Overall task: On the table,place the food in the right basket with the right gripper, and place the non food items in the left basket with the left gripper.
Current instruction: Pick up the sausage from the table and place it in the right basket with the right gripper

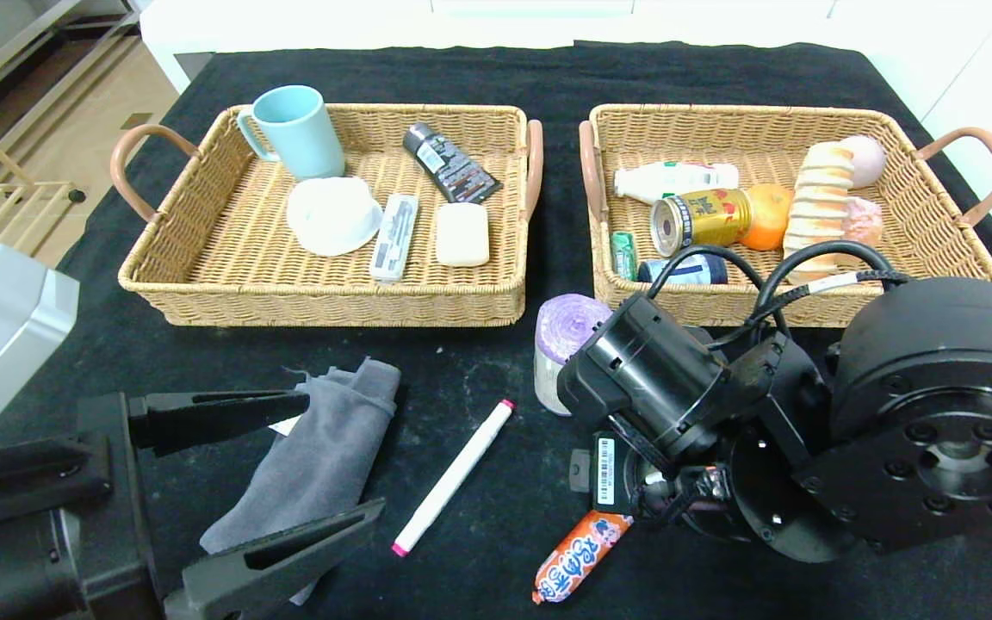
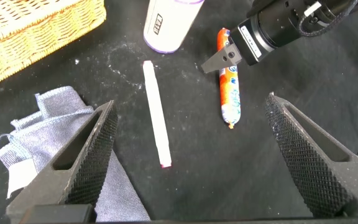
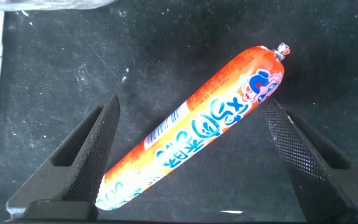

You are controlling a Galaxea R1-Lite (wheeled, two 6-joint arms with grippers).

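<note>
Sausage point(image 1: 572, 558) top behind right arm point(image 1: 806, 413)

orange sausage stick point(image 3: 197, 134) flat on black cloth, near marker point(image 1: 453, 476)

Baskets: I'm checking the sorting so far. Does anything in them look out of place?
Nothing stands out. The left basket holds only non-food: mug, white bowl, soap. The right basket holds only food and drink, such as can and orange.
</note>
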